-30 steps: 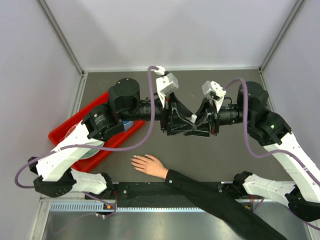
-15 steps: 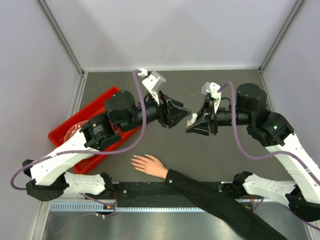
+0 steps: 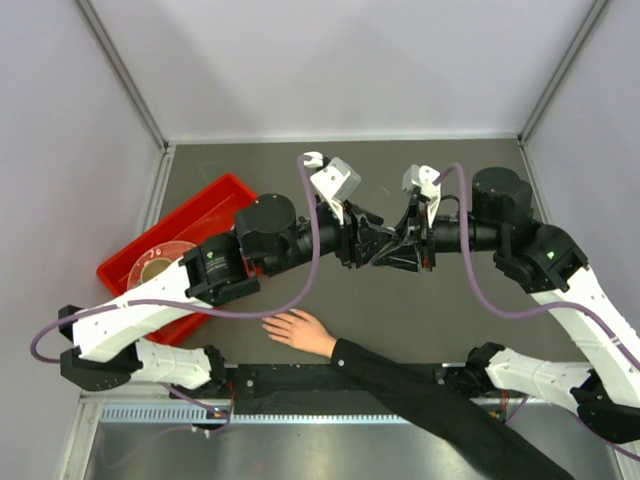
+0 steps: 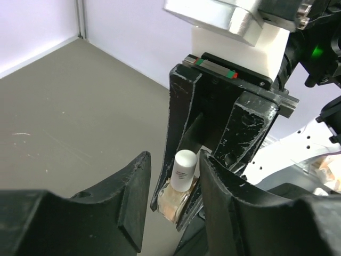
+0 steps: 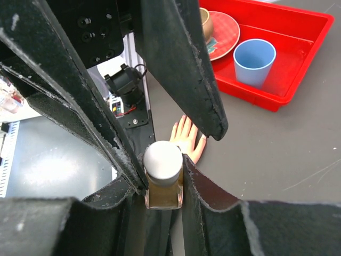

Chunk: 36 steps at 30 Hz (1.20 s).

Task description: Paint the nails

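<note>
**Uncapping the polish.** Right gripper: jaws clamped on the polish bottle. Left gripper: jaws parted, straddling its white cap, apparently not yet touching. Centre, close squarely, then twist. The nails lie on the bench, below both jaws.

I see dark grey table, lightly scuffed. Flesh-toned hand flat on it, fingers spread. Black sleeve runs off near edge. Red tray beyond fingertips, farther back, apart from hand.
</note>
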Each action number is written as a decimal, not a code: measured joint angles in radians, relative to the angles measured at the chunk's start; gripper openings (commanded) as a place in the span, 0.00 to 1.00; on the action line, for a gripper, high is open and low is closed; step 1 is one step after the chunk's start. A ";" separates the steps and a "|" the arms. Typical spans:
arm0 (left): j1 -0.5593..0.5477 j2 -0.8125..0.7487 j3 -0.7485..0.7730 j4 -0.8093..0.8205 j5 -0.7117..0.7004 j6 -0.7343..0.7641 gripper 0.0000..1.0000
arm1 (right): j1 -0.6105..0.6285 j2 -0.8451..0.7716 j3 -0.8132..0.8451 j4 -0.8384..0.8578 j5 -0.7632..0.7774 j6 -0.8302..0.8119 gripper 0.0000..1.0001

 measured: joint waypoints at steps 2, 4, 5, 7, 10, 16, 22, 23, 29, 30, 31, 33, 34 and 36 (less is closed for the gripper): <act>-0.013 0.008 0.011 -0.010 -0.019 0.008 0.31 | 0.000 0.000 0.000 -0.001 0.000 0.001 0.00; -0.023 0.023 0.029 -0.021 -0.035 0.014 0.23 | 0.000 0.000 0.000 -0.001 0.005 0.003 0.00; -0.029 0.029 0.036 -0.026 -0.040 0.018 0.17 | 0.000 0.000 0.000 -0.001 0.011 0.003 0.00; -0.035 0.031 0.038 -0.033 -0.055 0.027 0.11 | 0.000 0.000 0.000 -0.007 0.019 0.005 0.00; -0.040 0.025 0.037 -0.035 -0.072 0.032 0.04 | 0.001 0.000 0.000 -0.006 0.024 0.009 0.00; -0.041 -0.036 -0.026 0.009 -0.043 0.043 0.00 | 0.014 -0.002 -0.010 0.036 0.001 0.038 0.00; -0.031 -0.075 -0.069 0.053 0.106 0.106 0.00 | 0.015 -0.022 -0.039 0.077 -0.115 0.048 0.00; -0.031 -0.084 -0.075 0.056 0.141 0.124 0.00 | 0.016 -0.025 -0.047 0.088 -0.149 0.047 0.00; -0.010 -0.101 -0.029 -0.020 0.415 0.257 0.00 | 0.021 -0.035 -0.077 0.145 -0.379 0.027 0.00; -0.005 -0.098 -0.003 -0.058 0.468 0.286 0.00 | 0.021 -0.039 -0.082 0.156 -0.422 0.027 0.00; -0.002 -0.091 0.025 -0.097 0.513 0.308 0.00 | 0.021 -0.041 -0.081 0.162 -0.448 0.029 0.00; 0.003 -0.071 0.080 -0.163 0.597 0.353 0.00 | 0.021 -0.050 -0.081 0.174 -0.493 0.031 0.00; 0.003 -0.060 0.103 -0.190 0.628 0.372 0.01 | 0.021 -0.056 -0.079 0.173 -0.513 0.033 0.00; 0.003 -0.041 0.132 -0.222 0.662 0.398 0.19 | 0.021 -0.059 -0.076 0.154 -0.530 0.027 0.00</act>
